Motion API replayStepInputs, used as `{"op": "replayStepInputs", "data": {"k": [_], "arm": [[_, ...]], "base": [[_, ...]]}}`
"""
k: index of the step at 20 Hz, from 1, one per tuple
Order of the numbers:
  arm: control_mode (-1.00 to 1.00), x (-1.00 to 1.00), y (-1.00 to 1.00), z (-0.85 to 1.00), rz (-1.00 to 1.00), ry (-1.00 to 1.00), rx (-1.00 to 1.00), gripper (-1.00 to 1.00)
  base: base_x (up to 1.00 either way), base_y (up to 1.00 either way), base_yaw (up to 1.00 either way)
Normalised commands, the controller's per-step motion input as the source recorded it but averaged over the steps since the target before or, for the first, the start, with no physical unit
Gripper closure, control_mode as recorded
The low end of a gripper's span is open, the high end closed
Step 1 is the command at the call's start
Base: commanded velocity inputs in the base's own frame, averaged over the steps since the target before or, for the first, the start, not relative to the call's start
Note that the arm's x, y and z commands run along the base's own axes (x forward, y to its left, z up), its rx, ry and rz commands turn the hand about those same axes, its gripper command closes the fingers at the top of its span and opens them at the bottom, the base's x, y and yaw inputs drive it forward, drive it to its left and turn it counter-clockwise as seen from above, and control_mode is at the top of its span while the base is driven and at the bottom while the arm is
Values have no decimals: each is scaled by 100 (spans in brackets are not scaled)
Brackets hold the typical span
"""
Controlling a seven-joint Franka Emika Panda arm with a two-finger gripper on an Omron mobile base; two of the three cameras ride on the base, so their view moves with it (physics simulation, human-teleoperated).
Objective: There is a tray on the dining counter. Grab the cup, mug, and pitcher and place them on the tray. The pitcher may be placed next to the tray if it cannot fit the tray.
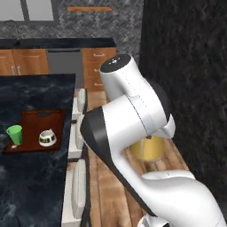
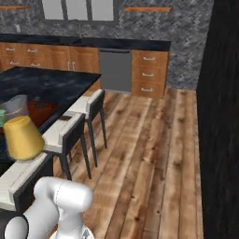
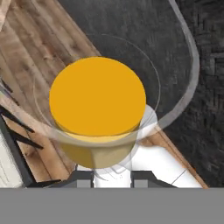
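Gripper [image 3: 113, 178] clasping the pitcher [image 2: 22, 136], carried above the floor at the frame's left; the cup [image 1: 14, 134] and mug [image 1: 47, 138] crowd the tray [image 1: 37, 116], so setting it down risks a knock.

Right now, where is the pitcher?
The pitcher is held up in the air at the left edge of the right base view, above the white stools beside the dining counter, not yet at the tray.
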Motion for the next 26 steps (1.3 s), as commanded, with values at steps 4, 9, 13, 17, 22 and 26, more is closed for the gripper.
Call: {"op": "replayStepInputs", "data": {"k": [4, 9, 13, 17, 22, 26], "arm": [[100, 0, 0, 0, 0, 0, 0, 100], [100, 0, 0, 0, 0, 0, 0, 100], [100, 0, 0, 0, 0, 0, 0, 100], [100, 0, 0, 0, 0, 0, 0, 100], [100, 0, 0, 0, 0, 0, 0, 100], [100, 0, 0, 0, 0, 0, 0, 100]], "base": [[51, -27, 68], [35, -65, 38], [28, -90, 26], [57, -80, 33], [96, -46, 53], [83, -29, 64]]}}
